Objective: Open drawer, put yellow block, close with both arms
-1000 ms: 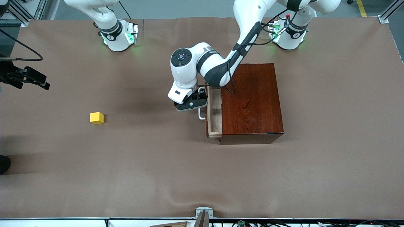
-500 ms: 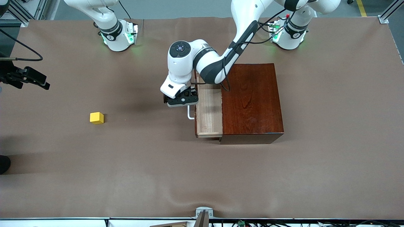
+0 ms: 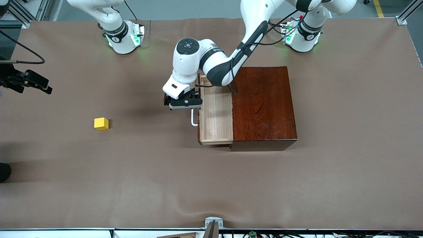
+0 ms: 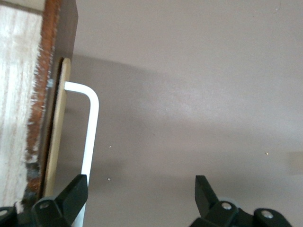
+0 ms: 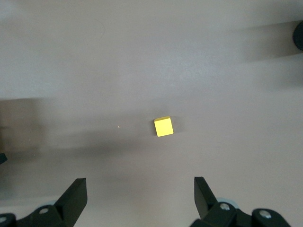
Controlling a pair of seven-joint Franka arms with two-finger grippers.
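The dark reddish-brown box (image 3: 262, 105) stands toward the left arm's end of the table. Its pale wood drawer (image 3: 214, 112) is pulled well out toward the right arm's end. My left gripper (image 3: 183, 103) is at the white handle (image 3: 192, 119). In the left wrist view the left gripper (image 4: 140, 184) is open, and one finger (image 4: 71, 194) sits between the drawer front and the handle bar (image 4: 89, 137). The yellow block (image 3: 101, 123) lies on the cloth toward the right arm's end. My right gripper (image 3: 39, 84) is open in the air, and its wrist view (image 5: 140, 184) shows the block (image 5: 164, 126) below it.
The brown cloth (image 3: 211, 185) covers the whole table. A dark round object (image 3: 3, 172) sits at the table's edge at the right arm's end. A metal bracket (image 3: 213, 223) is at the edge nearest the front camera.
The drawer has slid further out of the box toward the right arm's end, and my left gripper has moved with the handle. The block and the right arm have not moved.
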